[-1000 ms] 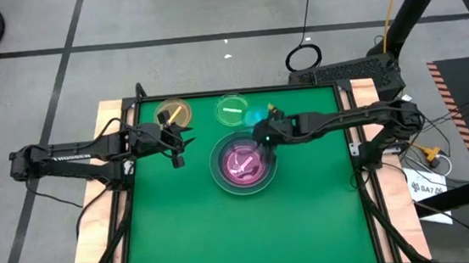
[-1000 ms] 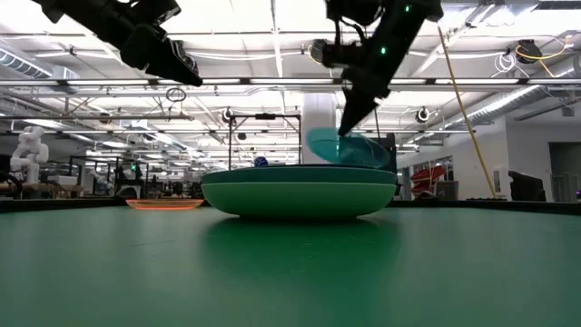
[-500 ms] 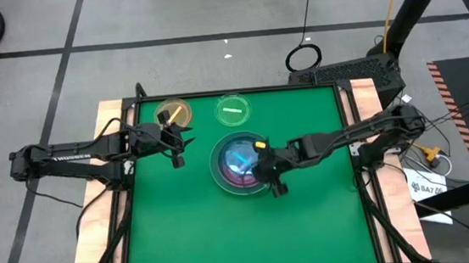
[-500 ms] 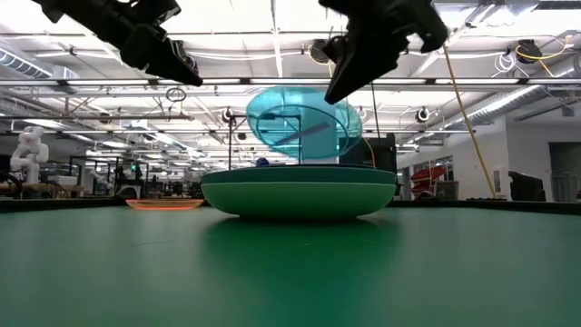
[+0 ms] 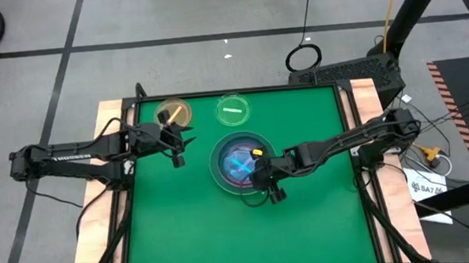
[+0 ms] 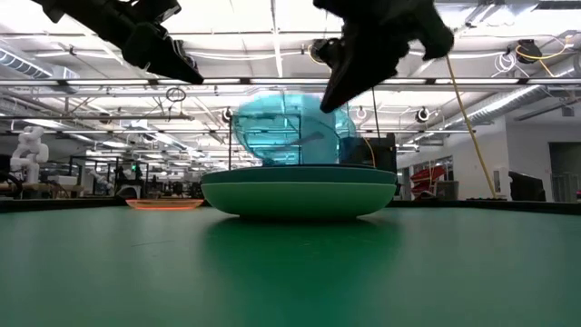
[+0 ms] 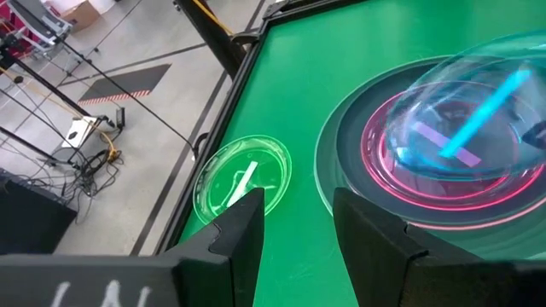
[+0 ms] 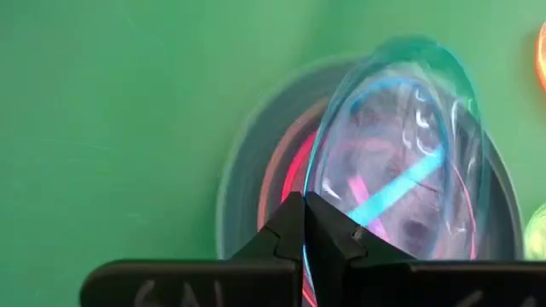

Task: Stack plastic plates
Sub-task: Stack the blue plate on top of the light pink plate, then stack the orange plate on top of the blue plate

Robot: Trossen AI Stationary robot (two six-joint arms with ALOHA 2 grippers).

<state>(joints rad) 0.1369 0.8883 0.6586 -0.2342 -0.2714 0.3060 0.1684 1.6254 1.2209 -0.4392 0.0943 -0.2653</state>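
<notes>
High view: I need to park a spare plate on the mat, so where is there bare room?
The whole near half of the green mat, below the plate stack, is bare, as is the strip beside the left arm. The far edge is crowded: amber plate, green plate, left gripper. The right gripper holds the blue plate over the stack.

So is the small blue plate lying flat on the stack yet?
No: the blue plate hangs tilted above the stack, pinched by the right gripper.

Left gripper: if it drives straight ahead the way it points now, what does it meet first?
Probably the bare green mat, which lies directly ahead between the open fingers of the left gripper. The stack of large plates sits off to one side. Depth is uncertain.
</notes>
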